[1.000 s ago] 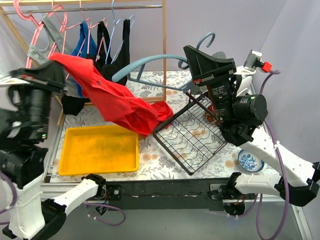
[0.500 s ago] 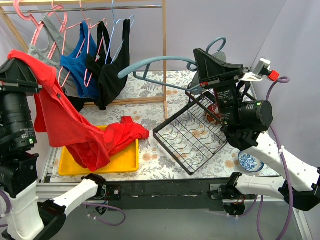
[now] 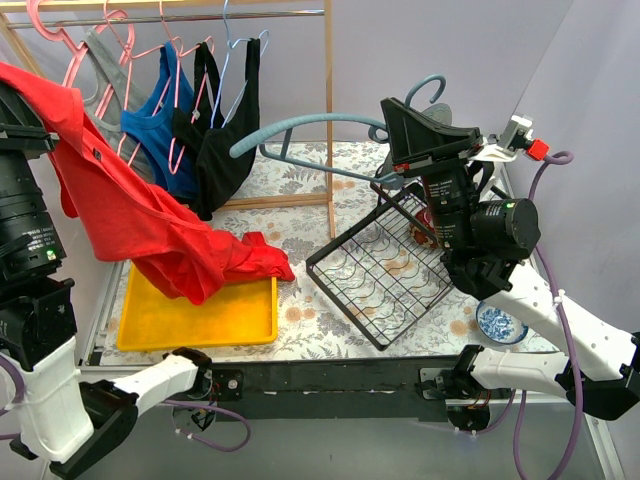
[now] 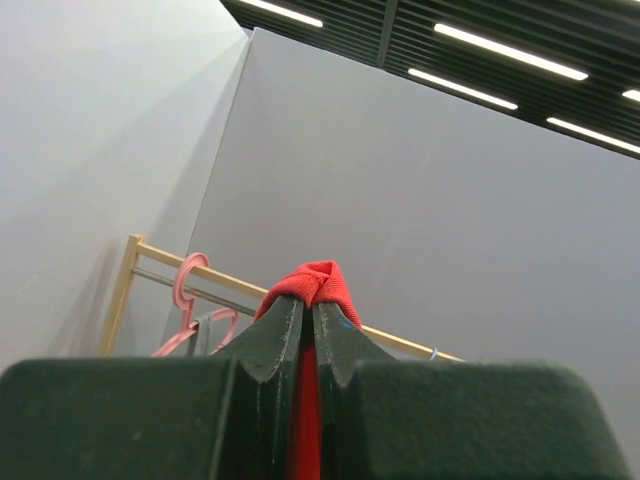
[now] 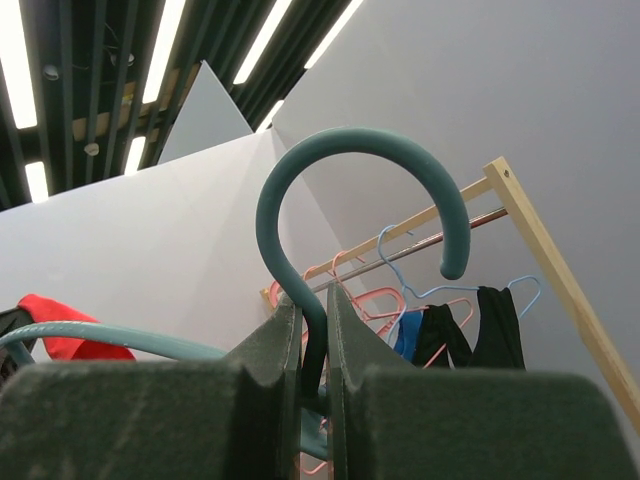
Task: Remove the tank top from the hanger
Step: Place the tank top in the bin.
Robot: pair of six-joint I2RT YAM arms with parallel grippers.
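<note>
Fabric dominates the left of the scene: the left gripper (image 4: pixel 310 312), raised high above the table's left edge, has its jaws pressed tight on a bunched fold of the red tank top (image 3: pixel 150 225). From that pinch the tank top hangs down and to the right in one long drape. Its lower end trails over the far edge of the yellow tray (image 3: pixel 200 340) and onto the floral table (image 3: pixel 310 320) just beside it. The tray lies at the table's near left corner.

Behind the drape, along the far edge, stands a wooden rack (image 3: pixel 328 110). A blue top (image 3: pixel 150 125) and a black top (image 3: pixel 222 150) hang from its rail on thin hangers, with pink hangers further left.

Right of the rack, the teal hanger (image 5: pixel 355 138) is held in the air above the far middle of the table, well apart from the tank top and carrying no cloth. The right gripper (image 5: pixel 312 300) has its jaws narrowed onto the stem just below the hook, and the hanger's arm sweeps left toward the rack.

Below that arm, a black wire basket (image 3: pixel 385 265) sits right of centre, lying flat and turned at an angle. A small blue-and-white bowl (image 3: pixel 497 320) rests near the near right corner.
</note>
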